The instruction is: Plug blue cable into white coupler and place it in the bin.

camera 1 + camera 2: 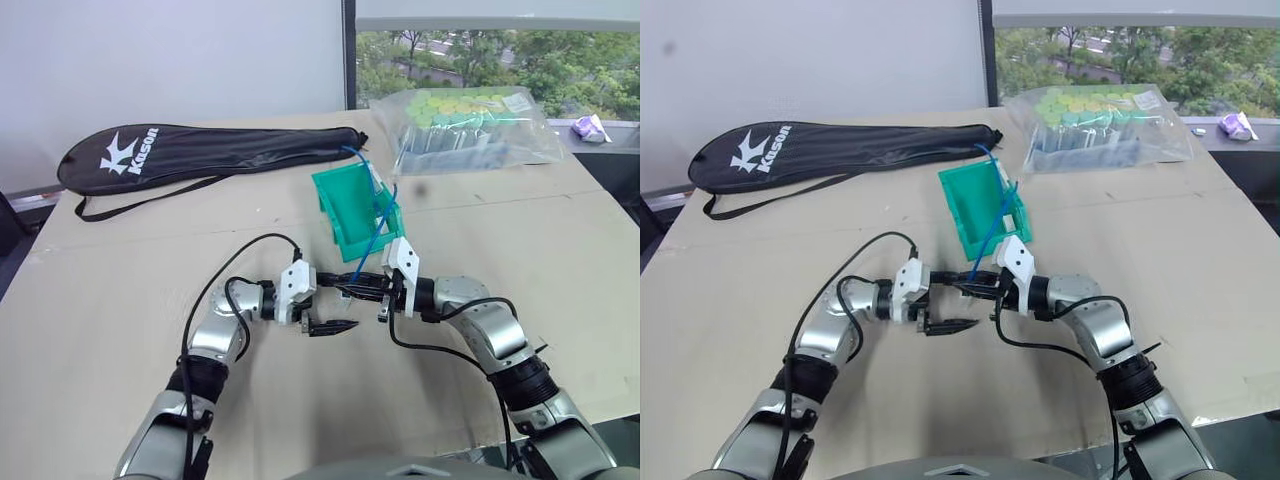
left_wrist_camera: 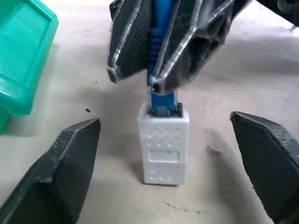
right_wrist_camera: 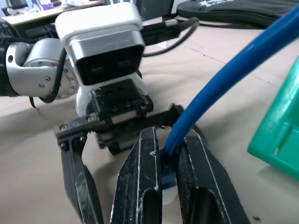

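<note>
My left gripper [image 2: 163, 154] is spread wide, its ribbed black fingers [image 2: 56, 172] flanking the white coupler [image 2: 164, 142] without touching it. My right gripper [image 3: 166, 186] is pinched tight on the blue cable [image 3: 233, 70], just behind the plug that sits in the coupler's socket. The coupler is a small dimpled plastic block, hanging off the cable's end. From my head camera, the cable arcs up toward twelve o'clock to the teal bin [image 1: 345, 205], glossy and open-topped, its far end at the bin's rim. Everything rests on a tan cardboard-covered table [image 1: 100, 290]. At eleven o'clock lies a black Kason racket bag [image 1: 200, 152]; at one o'clock, a clear bag of green-capped items [image 1: 465, 125], with windows beyond.
</note>
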Tool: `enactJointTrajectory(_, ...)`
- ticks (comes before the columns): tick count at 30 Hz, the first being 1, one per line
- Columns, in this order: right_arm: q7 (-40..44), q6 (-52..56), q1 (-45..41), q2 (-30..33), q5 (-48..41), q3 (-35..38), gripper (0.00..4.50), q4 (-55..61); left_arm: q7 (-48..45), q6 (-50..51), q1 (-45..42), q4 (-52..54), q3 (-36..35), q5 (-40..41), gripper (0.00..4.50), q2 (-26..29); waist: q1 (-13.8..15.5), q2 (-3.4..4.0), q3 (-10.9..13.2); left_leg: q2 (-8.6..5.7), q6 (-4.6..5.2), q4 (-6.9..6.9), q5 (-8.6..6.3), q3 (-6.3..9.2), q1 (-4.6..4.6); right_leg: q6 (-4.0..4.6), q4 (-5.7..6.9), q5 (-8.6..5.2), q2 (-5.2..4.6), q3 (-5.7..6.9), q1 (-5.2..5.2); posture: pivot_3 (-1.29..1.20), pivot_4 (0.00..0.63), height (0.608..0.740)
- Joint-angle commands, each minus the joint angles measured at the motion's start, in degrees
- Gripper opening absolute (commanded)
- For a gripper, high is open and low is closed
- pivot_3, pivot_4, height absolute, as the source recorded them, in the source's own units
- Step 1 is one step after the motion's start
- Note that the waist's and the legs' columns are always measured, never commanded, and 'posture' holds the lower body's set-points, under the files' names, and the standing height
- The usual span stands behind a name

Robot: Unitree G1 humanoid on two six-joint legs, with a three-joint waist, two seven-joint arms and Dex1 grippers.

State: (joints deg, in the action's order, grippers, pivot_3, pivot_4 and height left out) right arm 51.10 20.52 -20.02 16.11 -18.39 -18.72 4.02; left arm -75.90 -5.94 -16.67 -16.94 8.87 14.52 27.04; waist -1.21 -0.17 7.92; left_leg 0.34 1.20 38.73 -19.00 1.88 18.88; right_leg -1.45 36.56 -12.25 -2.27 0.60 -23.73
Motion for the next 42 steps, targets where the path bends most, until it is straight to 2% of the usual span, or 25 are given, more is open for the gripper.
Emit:
enactJointTrajectory(1,-0.06,4.22,-0.89,1.97,-4.28,4.1,0.0,8.55,1.23,7.55,4.24,9.15,-3.74,4.71,4.25,4.1,-0.11,-0.09,0.23,0.01,0.0,-0.09,0.0,-0.01,0.02,-0.07,-0.02,0.04,0.0,0.0,-0.06,0.0,0.15,0.74)
enactJointTrajectory(4,-1.63,9.62,-3.79,2.84,-10.02,8.96,0.0,13.64,6.23,18.52,6.44,21.04,-9.39,11.96,4.25,7.4,-0.08,-0.47,0.79,0.07,0.0,-0.25,0.0,0.1,0.29,-0.08,-0.05,0.05,-0.01,0.02,-0.36,0.0,0.15,0.74)
enactJointTrajectory(6,-3.9,11.36,-7.23,2.17,-12.4,12.45,0.0,13.64,10.36,24.38,7.45,26.8,-13.06,15.23,4.25,9.13,0.08,-0.54,0.92,0.12,-0.04,-0.17,0.03,0.24,0.98,-0.05,0.01,0.09,-0.02,0.06,-0.99,0.0,0.15,0.74)
enactJointTrajectory(9,-6.26,13.26,-12.86,0.91,-15.1,16.03,0.0,10.67,16.01,30.18,8.37,33.39,-17.0,17.82,4.25,10.82,0.3,-0.48,0.99,0.06,-0.11,-0.14,0.06,0.23,1.11,-0.05,0.03,0.09,-0.38,0.09,-1.09,0.0,0.15,0.74)
enactJointTrajectory(13,-7.46,12.3,-21.36,-0.06,-12.52,17.08,0.0,-1.91,25.27,34.85,6.54,38.58,-20.23,17.34,4.25,11.19,0.34,-0.49,1.03,-0.07,-0.13,-0.21,0.07,0.14,1.12,-0.08,-0.1,0.1,-0.36,0.14,-1.07,0.0,0.15,0.74)
enactJointTrajectory(16,-7.31,9.17,-29.46,0.34,-6.89,15.12,0.0,-16.66,31.63,37.22,5.31,41.71,-21.74,16.12,4.25,11.31,0.38,-0.51,1.17,-0.15,-0.32,-0.22,0.18,0.07,1.16,-0.1,-0.19,0.12,-0.4,0.14,-1.07,0.0,0.15,0.74)
enactJointTrajectory(22,-5.51,4.1,-37.38,-1.4,-1.32,13.77,0.0,-31.77,35.82,40.6,4.73,46.05,-21.78,16.87,4.25,12.44,0.2,-0.52,1.19,-0.14,-0.4,-0.36,0.22,0.11,1.42,-0.12,-0.31,0.13,-0.43,0.15,-1.3,0.0,0.15,0.74)
enactJointTrajectory(23,-4.88,3.52,-37.76,-1.5,-0.56,13.41,0.82,-32.7,36.12,41.0,4.82,46.61,-21.65,17.01,4.29,12.52,0.18,-0.52,1.18,-0.14,-0.41,-0.35,0.23,0.11,1.63,-0.12,-0.3,0.13,-0.48,0.15,-1.5,0.0,0.15,0.74)
enactJointTrajectory(24,-4.23,3.19,-37.9,-1.61,-0.2,13.24,1.15,-33.04,36.41,41.36,4.99,47.17,-21.56,17.18,4.29,12.5,0.17,-0.52,1.18,-0.14,-0.44,-0.33,0.24,0.12,1.93,-0.12,-0.22,0.14,-0.57,0.16,-1.78,0.0,0.15,0.74)
enactJointTrajectory(27,-3.24,3.15,-37.94,-1.91,-0.02,13.64,2.29,-32.98,36.85,41.93,5.37,47.94,-21.64,17.43,4.29,12.49,0.15,-0.52,1.19,-0.15,-0.45,-0.33,0.25,0.12,2.02,-0.13,-0.22,0.14,-0.68,0.2,-1.86,0.0,0.15,0.74)
enactJointTrajectory(33,-1.93,8.78,-33.61,3.76,-2.82,16.8,4.45,-22.3,36.98,42.74,6.02,49.1,-21.66,18.38,4.29,12.6,0.52,-0.52,1.18,-0.2,-0.48,-0.22,0.27,0.15,2.04,-0.14,-0.19,0.15,-0.67,0.23,-1.83,0.0,0.15,0.74)
enactJointTrajectory(38,2.54,19.8,-22.43,13.52,-10.4,21.33,4.45,-6.68,37.08,44.07,9.12,51.05,-22.16,19.35,4.29,13.12,0.68,-0.55,1.17,-0.22,-0.47,-0.18,0.26,0.17,2.05,-0.14,-0.13,0.15,-0.73,0.21,-1.81,0.0,0.15,0.74)
enactJointTrajectory(42,7.67,15.69,-5.9,20.64,-12.34,26.38,4.45,1.11,38.35,41.15,16.68,53.13,-19.37,14.89,4.29,12.45,0.67,-0.57,1.16,-0.21,-0.45,-0.24,0.25,0.14,2.01,-0.15,-0.16,0.15,-0.74,0.19,-1.79,0.0,0.15,0.74)
